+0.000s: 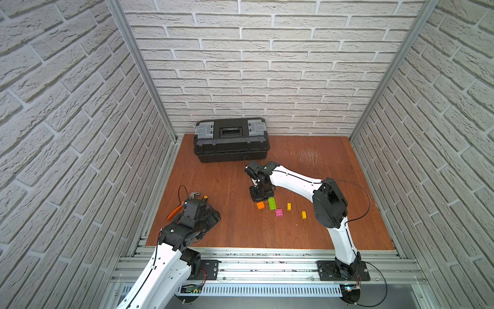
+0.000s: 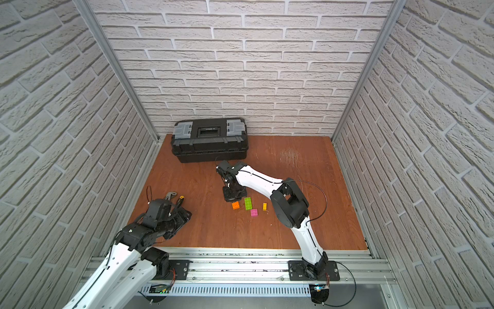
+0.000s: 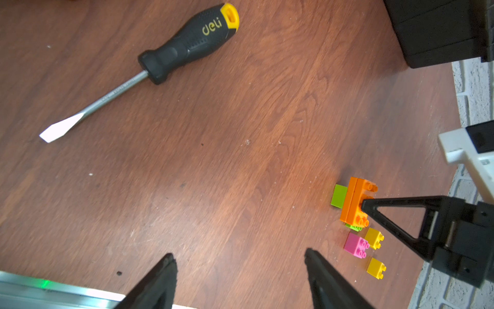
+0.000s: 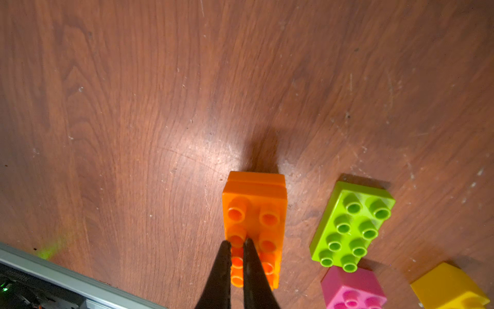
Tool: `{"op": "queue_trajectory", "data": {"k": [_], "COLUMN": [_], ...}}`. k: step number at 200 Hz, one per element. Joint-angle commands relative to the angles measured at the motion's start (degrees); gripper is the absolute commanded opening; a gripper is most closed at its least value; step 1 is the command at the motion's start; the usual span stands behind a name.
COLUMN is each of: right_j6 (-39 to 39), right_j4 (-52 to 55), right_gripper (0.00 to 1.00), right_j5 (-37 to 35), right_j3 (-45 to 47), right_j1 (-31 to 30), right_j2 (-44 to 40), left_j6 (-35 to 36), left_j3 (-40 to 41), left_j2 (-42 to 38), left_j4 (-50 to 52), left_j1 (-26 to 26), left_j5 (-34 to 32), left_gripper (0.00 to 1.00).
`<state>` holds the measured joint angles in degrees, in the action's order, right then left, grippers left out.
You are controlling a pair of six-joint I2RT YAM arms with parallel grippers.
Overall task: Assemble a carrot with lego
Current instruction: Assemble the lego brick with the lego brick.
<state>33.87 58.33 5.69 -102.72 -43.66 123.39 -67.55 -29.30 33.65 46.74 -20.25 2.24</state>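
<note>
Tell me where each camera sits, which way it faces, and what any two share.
Top views: high over the near rail, looking down toward the toolbox; left arm and right arm show.
Left wrist: low on the left arm, facing across the table; open left gripper shows, plus the screwdriver.
Right wrist: looking down along the shut right gripper onto the stacked orange bricks.
Shared: both wrist views hold those bricks and the pink brick.
</note>
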Motion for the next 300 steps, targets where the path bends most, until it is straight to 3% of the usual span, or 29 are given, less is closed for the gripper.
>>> {"op": "queue_trajectory", "data": {"k": [1, 51, 191, 257, 300], "right_j6": [0.06, -1.16, -0.91, -1.45, -2.54], "right_j4": [0.72, 4.14, -0.05, 2.02, 3.87], "right_gripper": [0.12, 0.12, 0.11, 0.11, 0.26], "right_j5": [-0.59, -1.96, -0.8, -1.9, -3.57], "right_j3": [-0.93, -4.11, 1.97, -1.01, -4.21], "right_j1": [0.19, 1.0, 1.17, 1.33, 2.22], "right_j2": [-3.65, -3.87, 1.02, -0.8, -6.14], "left_j6": [0.46, 0.23, 0.38, 0.69, 1.01], "left_j3": [-0.76, -0.74, -0.67, -1.27, -1.81], "left_j2": [-0.25, -0.36, -0.51, 0.42, 1.15], "left_j4": [0.28, 0.26, 0.71, 0.2, -0.05], "left_j1": [0.32, 0.32, 0.38, 0.38, 0.32], "left_j5": [0.13, 0.21, 0.22, 0.22, 0.21], "left_gripper": [0.78, 0.78, 0.78, 0.78, 0.78]}}
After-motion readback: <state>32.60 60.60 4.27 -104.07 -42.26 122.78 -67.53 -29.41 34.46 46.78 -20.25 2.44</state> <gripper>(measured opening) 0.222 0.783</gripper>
